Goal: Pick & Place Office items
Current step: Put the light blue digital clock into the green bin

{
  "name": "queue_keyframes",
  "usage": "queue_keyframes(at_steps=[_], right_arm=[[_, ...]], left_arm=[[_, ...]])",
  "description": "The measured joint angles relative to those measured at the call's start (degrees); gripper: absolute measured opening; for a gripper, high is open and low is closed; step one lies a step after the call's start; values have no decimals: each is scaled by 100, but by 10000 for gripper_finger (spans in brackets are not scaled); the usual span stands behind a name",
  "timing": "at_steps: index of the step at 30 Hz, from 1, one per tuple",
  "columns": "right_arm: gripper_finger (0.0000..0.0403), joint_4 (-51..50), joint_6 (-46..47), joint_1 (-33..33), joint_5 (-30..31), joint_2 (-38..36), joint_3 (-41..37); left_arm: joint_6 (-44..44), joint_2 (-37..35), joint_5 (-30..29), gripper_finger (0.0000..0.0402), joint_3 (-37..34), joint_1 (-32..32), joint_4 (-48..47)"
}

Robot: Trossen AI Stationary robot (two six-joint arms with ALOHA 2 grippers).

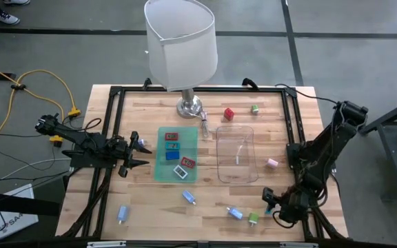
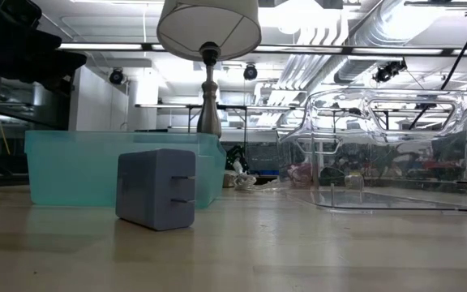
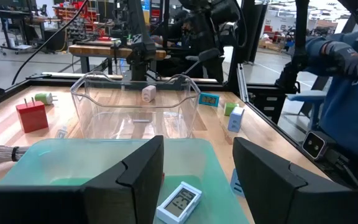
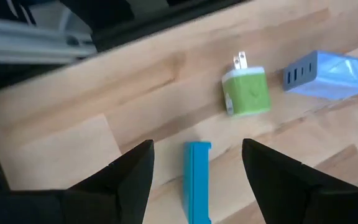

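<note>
The office items lie scattered on the wooden table. Several small red, teal and blue pieces sit in the green translucent bin [image 1: 176,155]. A green plug [image 4: 246,92] and a light-blue charger [image 4: 328,76] lie near the table's front right. My right gripper [image 4: 194,155] hangs open there, slanting down, with a flat teal piece [image 4: 197,180] standing on edge between its fingers, untouched. My left gripper [image 3: 197,168] waits open and level at the bin's left edge [image 1: 140,148], above a small white piece [image 3: 179,202].
A clear plastic tray [image 1: 236,155] stands right of the bin, and a lamp [image 1: 182,48] at the back. A red block [image 1: 229,113], a green plug [image 1: 254,109] and a pink piece [image 1: 272,163] lie around the tray. A person's blue sleeve [image 3: 347,81] shows beyond the table.
</note>
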Motion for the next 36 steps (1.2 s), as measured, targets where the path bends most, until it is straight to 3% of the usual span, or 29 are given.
queue_keyframes(at_steps=[24,36], right_arm=[[231,-300,-17,-19,311,957,0],[160,-306,-19,-234,418,1079,-2]], left_arm=[[1,-1,1,186,0,-1,0],[0,-2,0,186,0,-2,0]])
